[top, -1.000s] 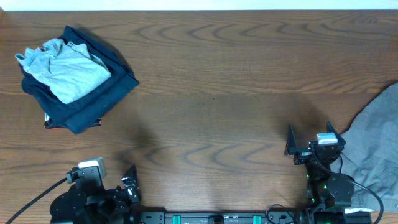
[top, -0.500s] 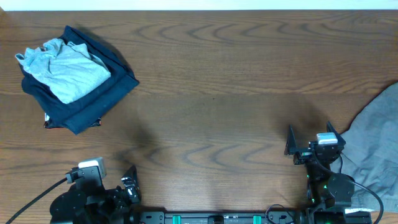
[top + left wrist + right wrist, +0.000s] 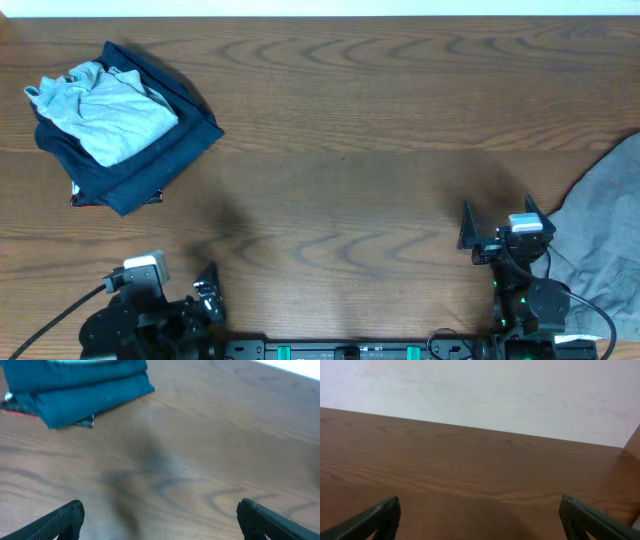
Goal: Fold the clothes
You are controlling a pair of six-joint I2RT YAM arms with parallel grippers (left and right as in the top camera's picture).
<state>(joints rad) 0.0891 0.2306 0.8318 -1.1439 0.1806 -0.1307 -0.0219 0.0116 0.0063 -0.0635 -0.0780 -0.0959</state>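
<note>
A stack of folded clothes lies at the far left: dark blue garments with a crumpled light grey garment on top. The blue stack also shows at the top left of the left wrist view. An unfolded grey garment lies at the right table edge. My left gripper is open and empty near the front left edge, its fingers wide apart over bare wood. My right gripper is open and empty near the front right, just left of the grey garment, over bare wood.
The wooden table runs to a white wall at the back. A small red-edged item peeks from under the blue stack. The arm bases sit along the front edge.
</note>
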